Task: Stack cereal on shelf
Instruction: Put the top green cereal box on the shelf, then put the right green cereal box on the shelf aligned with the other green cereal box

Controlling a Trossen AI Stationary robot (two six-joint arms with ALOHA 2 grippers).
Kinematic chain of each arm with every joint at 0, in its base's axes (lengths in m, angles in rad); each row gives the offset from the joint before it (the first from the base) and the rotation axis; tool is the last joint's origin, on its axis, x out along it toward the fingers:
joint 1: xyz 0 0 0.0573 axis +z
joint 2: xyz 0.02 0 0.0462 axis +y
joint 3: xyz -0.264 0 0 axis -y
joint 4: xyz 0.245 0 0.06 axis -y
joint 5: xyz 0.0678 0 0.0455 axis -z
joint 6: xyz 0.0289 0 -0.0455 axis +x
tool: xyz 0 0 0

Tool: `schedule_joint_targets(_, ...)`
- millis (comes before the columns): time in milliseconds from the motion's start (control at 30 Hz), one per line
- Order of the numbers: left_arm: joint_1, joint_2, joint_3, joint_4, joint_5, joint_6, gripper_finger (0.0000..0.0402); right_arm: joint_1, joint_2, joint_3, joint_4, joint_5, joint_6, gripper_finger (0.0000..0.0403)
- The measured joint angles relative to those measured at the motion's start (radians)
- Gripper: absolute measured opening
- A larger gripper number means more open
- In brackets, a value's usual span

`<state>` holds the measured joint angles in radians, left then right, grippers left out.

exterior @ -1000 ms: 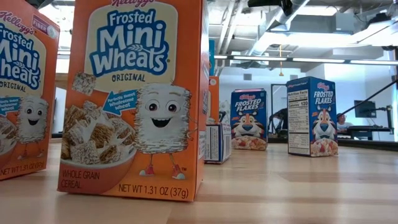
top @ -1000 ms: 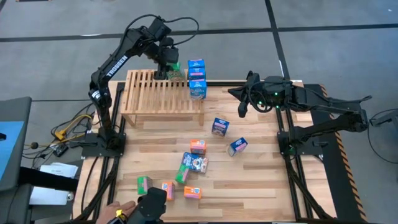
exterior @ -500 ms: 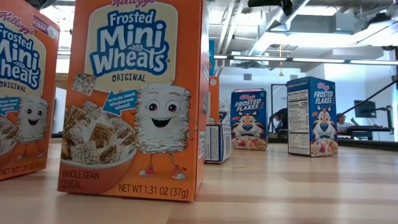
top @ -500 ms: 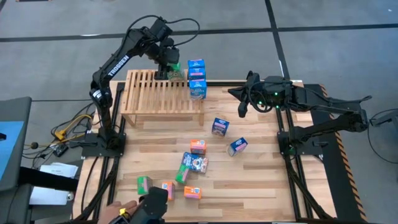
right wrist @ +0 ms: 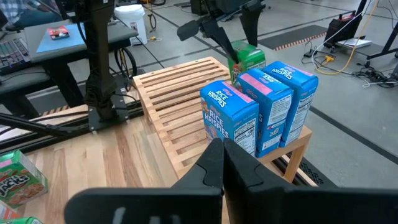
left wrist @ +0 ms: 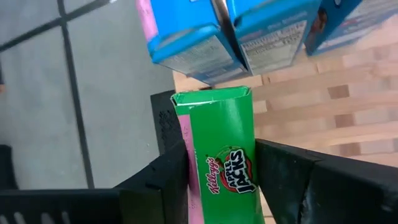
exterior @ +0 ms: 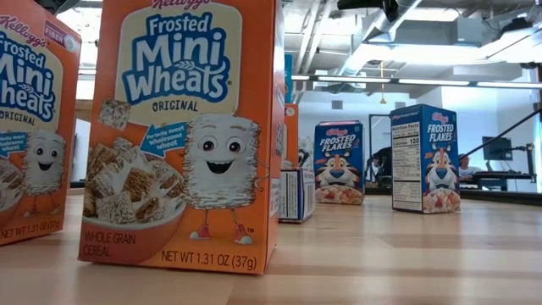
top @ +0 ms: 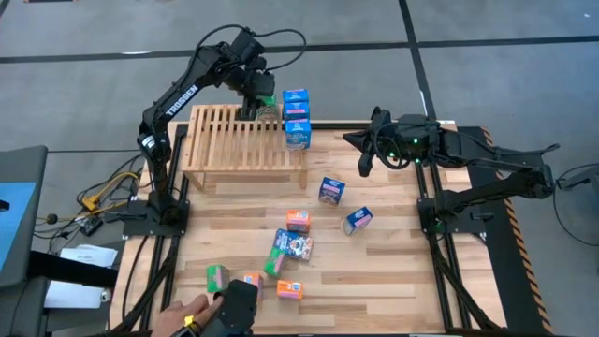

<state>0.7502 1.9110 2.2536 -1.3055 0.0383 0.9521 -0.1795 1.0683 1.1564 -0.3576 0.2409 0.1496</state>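
left gripper: the left gripper (top: 261, 105) sits at the upper middle of the overhead frame, over the far end of the shelf (top: 234, 140). Its fingers bracket the green Apple Jacks box (left wrist: 221, 149), but the gap looks a touch looser than a moment ago, so I honestly can't tell if it's still pinching or has let go.

what changed: arm has shifted right a hair from where it was a second ago; the box hasn't moved. Reads to me like the release is starting.

green box: standing on the shelf, right next to the row of three blue Rice Krispies boxes (right wrist: 261, 112).

right gripper: the right gripper (right wrist: 222, 163) is pressed together, holding nothing, parked right of centre in the overhead view and pointed at the shelf.

also new: a person's hand (top: 192, 314) has crept further in at the bottom edge, near the loose boxes (top: 292, 245).

task meaning: four on the shelf, plenty still on the table (top: 393, 271).
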Motion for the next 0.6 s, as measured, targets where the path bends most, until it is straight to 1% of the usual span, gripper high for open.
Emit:
schedule_joint_targets(200, 0.000, 0.000, 0.000, 0.003, -0.005, -0.004, 0.0212, 0.000, 0.000, 0.000, 0.000, 0.000, 0.000, 0.0017)
schedule_joint_targets(333, 0.000, 0.000, 0.000, 0.005, -0.052, -0.008, 0.0243, 0.000, 0.000, 0.000, 0.000, 0.000, 0.000, 0.0017)
schedule_joint_targets(467, 0.000, 0.000, 0.000, 0.014, -0.062, -0.026, 0.0263, 0.000, 0.000, 0.000, 0.000, 0.000, 0.000, 0.0017)
schedule_joint_targets(600, 0.000, -0.001, 0.000, 0.021, -0.068, -0.035, 0.0274, 0.000, 0.000, 0.000, 0.000, 0.000, 0.000, 0.0017)
